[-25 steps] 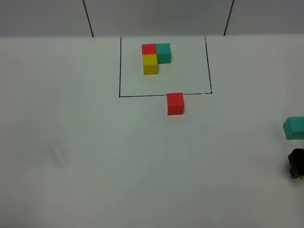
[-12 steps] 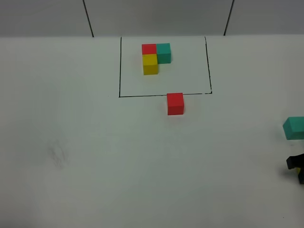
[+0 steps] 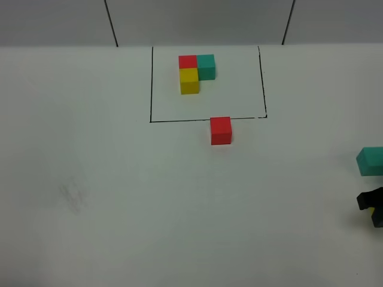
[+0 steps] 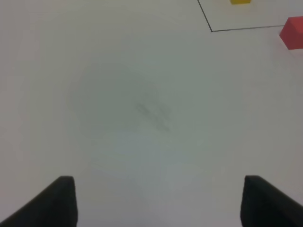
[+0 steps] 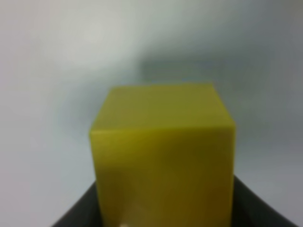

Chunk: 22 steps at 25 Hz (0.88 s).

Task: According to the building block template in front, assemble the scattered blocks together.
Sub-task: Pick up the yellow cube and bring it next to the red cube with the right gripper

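Right end effector (image 3: pixel 372 208) is mostly cut off at the edge of the high view, just a black lump w/ a sliver of yellow. Its wrist cam is blurry but shows it pinching the yellow cube (image 5: pixel 163 151). Teal cube (image 3: pixel 371 160) sits near it, also half out of frame. Left end effector (image 4: pixel 160 202) is spread wide, nothing btwn the tips, and isn't in the high view. Red cube (image 3: pixel 220 130) sits right at the near line of the black outline (image 3: pixel 151 84), template (image 3: pixel 196 72) inside it. White surface (image 3: pixel 119 179), faint smudge (image 3: pixel 73 197), grey wall (image 3: pixel 197 21) behind.
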Each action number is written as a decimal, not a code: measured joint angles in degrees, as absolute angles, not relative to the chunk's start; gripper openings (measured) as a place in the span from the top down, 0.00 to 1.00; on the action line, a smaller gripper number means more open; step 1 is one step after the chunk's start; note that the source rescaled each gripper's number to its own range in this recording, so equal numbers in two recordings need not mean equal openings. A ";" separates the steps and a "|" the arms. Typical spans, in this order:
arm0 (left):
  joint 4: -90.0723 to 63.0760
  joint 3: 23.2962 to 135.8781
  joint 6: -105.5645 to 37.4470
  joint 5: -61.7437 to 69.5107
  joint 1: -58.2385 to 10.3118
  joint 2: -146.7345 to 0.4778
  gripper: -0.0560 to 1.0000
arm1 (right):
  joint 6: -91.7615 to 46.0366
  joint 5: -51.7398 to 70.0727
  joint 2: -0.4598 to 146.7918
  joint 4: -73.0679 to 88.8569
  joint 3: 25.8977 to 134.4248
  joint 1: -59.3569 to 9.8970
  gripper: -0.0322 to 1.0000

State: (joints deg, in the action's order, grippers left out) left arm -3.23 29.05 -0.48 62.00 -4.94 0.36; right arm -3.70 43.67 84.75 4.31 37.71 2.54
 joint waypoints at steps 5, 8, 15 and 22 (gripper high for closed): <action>-3.23 29.05 -0.48 62.00 -4.94 0.36 0.40 | 8.61 48.21 78.40 5.71 41.37 -11.13 0.96; -3.23 29.05 -0.48 62.00 -4.94 0.36 0.40 | 20.46 48.69 78.56 3.38 44.70 -20.11 0.96; -3.23 29.05 -0.48 62.00 -4.94 0.36 0.40 | 45.03 47.75 89.28 -11.55 53.42 -36.42 0.96; -3.23 29.05 -0.48 62.00 -4.94 0.36 0.40 | 49.71 47.18 105.78 -14.25 65.45 -39.11 0.96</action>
State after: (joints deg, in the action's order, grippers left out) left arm -3.23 29.05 -0.48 62.00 -4.94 0.36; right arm 49.71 47.18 105.78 -14.25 65.45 -39.11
